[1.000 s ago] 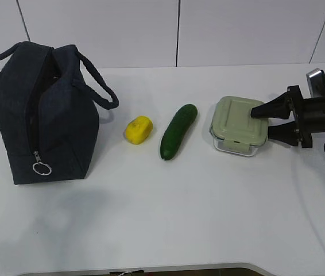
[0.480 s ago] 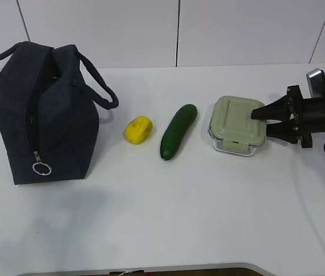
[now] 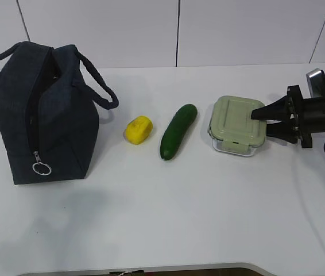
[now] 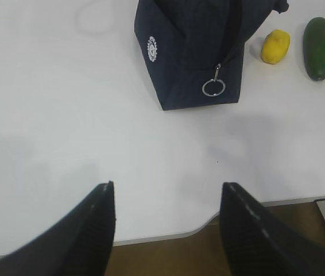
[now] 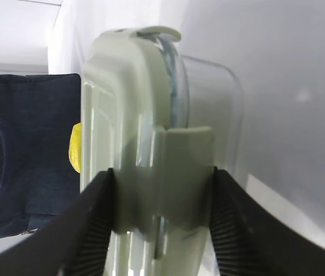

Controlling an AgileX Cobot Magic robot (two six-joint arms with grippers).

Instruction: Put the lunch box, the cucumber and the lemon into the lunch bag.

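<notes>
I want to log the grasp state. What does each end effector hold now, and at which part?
The right end effector grips the lunch box across its right edge, at the lid's snap tab. The left end effector holds nothing.

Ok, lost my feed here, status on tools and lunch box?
Right tool shut on lunch box, still on table. Left tool open, empty. Lunch bag unzipped, path clear.

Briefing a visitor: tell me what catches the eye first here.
The dark navy lunch bag stands at the table's left with its top unzipped. Right of it lie the lemon and the cucumber. At far right, the right gripper has its fingers above and below the green-lidded lunch box.
</notes>
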